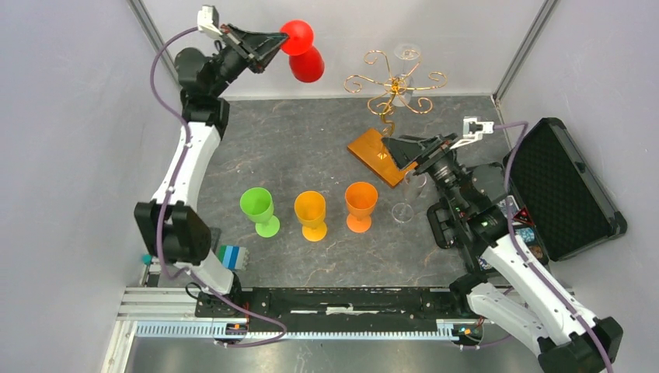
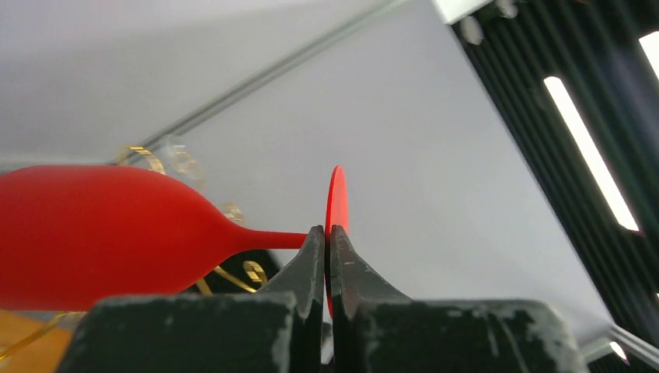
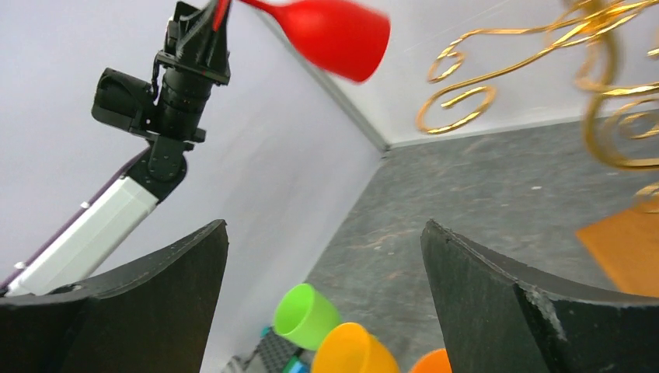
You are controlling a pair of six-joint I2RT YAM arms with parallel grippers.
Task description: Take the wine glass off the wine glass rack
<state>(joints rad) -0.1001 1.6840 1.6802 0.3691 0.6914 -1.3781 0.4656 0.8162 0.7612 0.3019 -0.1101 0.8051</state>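
A red wine glass (image 1: 305,62) hangs tilted in the air at the back left, clear of the wine glass rack (image 1: 396,81). My left gripper (image 1: 272,48) is shut on its flat foot (image 2: 336,194), and the bowl (image 2: 101,233) lies to the left in the left wrist view. The gold wire rack stands on its amber base (image 1: 377,155) at the back right, with a clear glass (image 1: 406,53) hanging from a far arm. My right gripper (image 1: 396,153) stands open and empty above the base's near corner, its fingers (image 3: 155,295) wide apart.
A green cup (image 1: 259,208), a yellow cup (image 1: 311,214) and an orange cup (image 1: 360,204) stand in a row mid-table. A clear glass (image 1: 404,206) stands by the right arm. An open black case (image 1: 563,186) lies at the right. Grey walls close in at the back and sides.
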